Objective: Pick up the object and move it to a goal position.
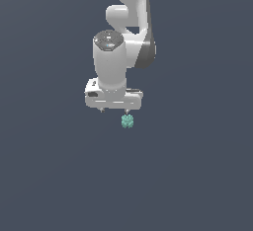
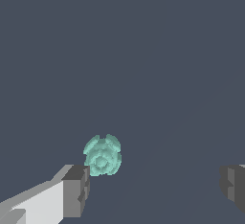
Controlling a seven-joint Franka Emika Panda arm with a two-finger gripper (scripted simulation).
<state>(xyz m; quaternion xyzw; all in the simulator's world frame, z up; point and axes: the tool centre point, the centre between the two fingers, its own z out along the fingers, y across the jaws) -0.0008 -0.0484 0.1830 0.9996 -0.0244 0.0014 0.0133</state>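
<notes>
Gripper (image 1: 114, 110) over teal blob (image 1: 127, 121), jaws spread wide.
Blob sits just beside one finger (image 2: 76, 189), not gripped; other finger well apart.

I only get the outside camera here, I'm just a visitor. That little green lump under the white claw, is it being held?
Observer: No. In the wrist view the teal blob sits loose beside one dark fingertip, not pinched.
Operator: So the claw is open?
Observer: Yes. The gripper has its jaws wide apart; the other fingertip is far off across the frame.
Operator: Is the lump centred between them?
Observer: No, it lies well off centre, close to the near fingertip, with most of the gap bare.
</notes>
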